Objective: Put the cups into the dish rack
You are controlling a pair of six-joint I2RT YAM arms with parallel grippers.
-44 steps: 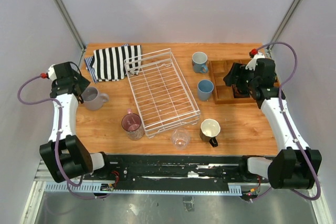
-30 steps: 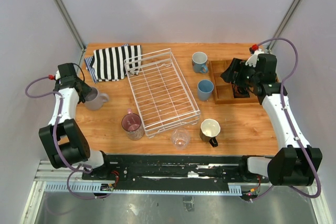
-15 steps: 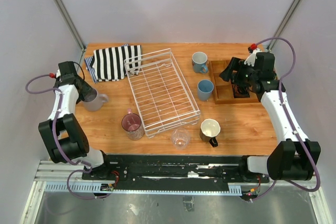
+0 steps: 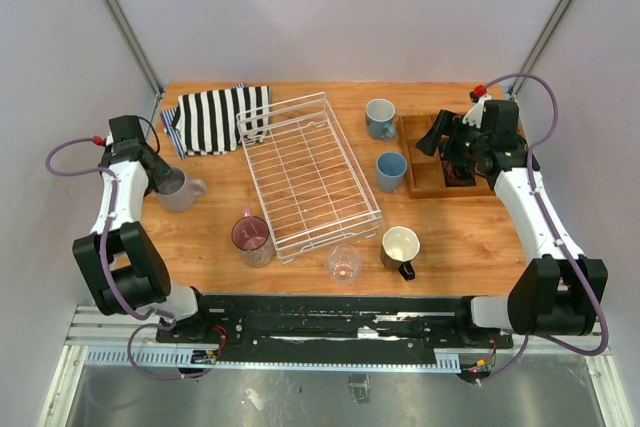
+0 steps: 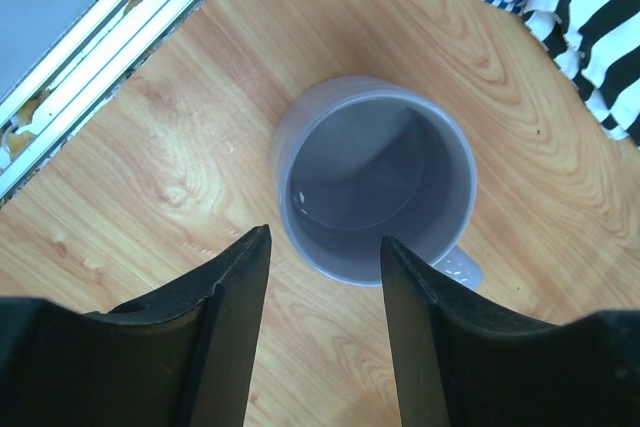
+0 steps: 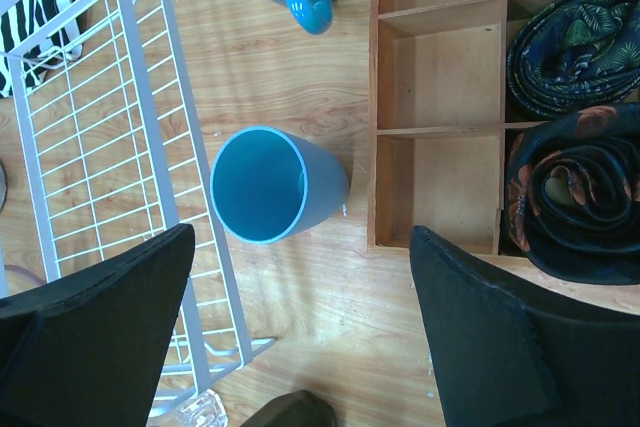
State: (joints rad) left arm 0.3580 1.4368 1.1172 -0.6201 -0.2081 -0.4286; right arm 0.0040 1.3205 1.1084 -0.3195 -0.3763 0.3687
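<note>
The white wire dish rack (image 4: 310, 172) lies mid-table with nothing in it. The grey-lilac cup (image 4: 178, 187) stands at the left; my left gripper (image 4: 160, 175) is open just above its near rim, and in the left wrist view the cup (image 5: 375, 182) sits just ahead of the gripper (image 5: 323, 239). My right gripper (image 4: 440, 142) is open and empty above the light blue tumbler (image 6: 265, 185) and the wooden tray (image 6: 440, 97). The blue-grey mug (image 4: 379, 118), tumbler (image 4: 391, 171), dark mug (image 4: 400, 247), clear glass (image 4: 344, 264) and pink mug (image 4: 252, 239) stand on the table around the rack.
A striped cloth (image 4: 215, 117) lies at the back left, touching the rack's far corner. The brown wooden compartment tray (image 4: 440, 182) at the right holds rolled dark fabrics (image 6: 575, 187). The table's left edge and metal rail (image 5: 110, 37) run close to the grey-lilac cup.
My left gripper has lowered towards the grey-lilac cup. My right wrist has shifted slightly back and left over the wooden tray. No cup has moved.
</note>
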